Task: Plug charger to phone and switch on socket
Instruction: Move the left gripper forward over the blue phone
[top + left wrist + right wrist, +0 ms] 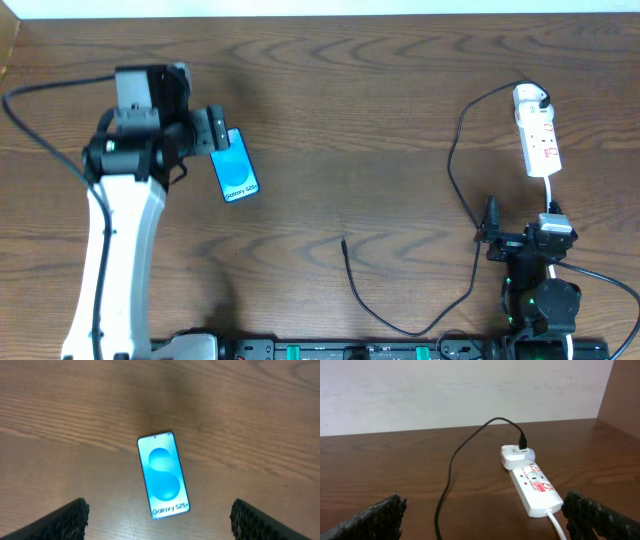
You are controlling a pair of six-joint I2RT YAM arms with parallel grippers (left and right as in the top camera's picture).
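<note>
the overhead camera looks straight down from high above and takes in the whole table (pixel 350 110). the left wrist camera hangs fairly close over the phone (pixel 164 476) on the left, facing almost straight down. the right wrist camera sits low at the near right, facing level across to the socket (pixel 534 489) and far wall (pixel 470 395). overhead shares both phone and socket.

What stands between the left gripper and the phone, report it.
Nothing visible. The left gripper hangs open over the phone, which lies flat, screen up, on the bare table. The charger cable and socket lie far off to the right.
</note>
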